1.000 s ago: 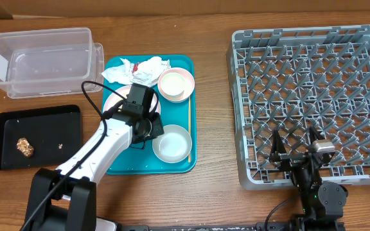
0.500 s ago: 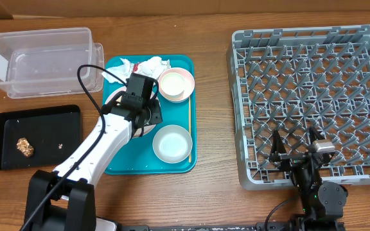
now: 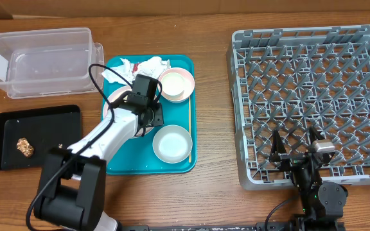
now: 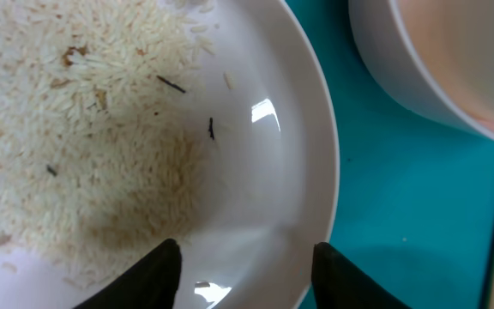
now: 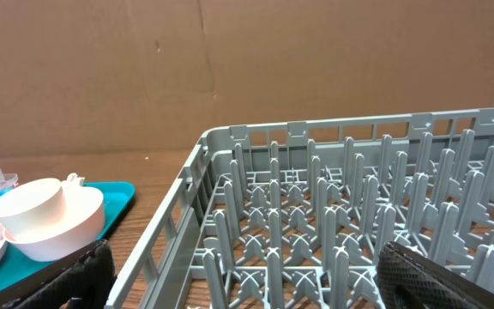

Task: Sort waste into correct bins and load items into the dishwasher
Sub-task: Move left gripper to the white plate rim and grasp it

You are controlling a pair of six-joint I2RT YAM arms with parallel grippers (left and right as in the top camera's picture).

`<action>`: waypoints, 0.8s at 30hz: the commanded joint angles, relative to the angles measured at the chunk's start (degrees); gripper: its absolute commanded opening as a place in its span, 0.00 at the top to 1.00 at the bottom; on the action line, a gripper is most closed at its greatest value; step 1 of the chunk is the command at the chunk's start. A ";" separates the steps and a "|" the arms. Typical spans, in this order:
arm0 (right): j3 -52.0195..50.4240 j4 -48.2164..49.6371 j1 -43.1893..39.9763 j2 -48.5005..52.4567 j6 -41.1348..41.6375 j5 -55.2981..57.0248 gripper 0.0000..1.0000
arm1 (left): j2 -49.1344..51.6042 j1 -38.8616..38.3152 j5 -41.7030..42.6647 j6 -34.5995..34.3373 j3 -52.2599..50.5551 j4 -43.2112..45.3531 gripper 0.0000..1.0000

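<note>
Left hand: fingers apart, low over the plate, straddling its rim; contact cannot be determined. The plate sits on the teal tray and carries rice. A bowl lies just beside the plate. Napkins lie at the tray's far end. Right hand: fingers apart, empty, at the near edge of the rack. Tub and black tray stand on the tabletop, left of the teal tray.
</note>
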 commanded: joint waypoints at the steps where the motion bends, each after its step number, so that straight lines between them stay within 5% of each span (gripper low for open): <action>1: -0.59 0.33 -0.20 -0.63 -0.17 0.04 0.00 | 0.87 -0.20 0.04 3.04 -0.11 1.05 0.51; 24: -0.59 0.33 -0.20 -0.63 -0.17 0.04 0.00 | -0.50 -2.73 0.57 4.02 2.78 -3.30 0.60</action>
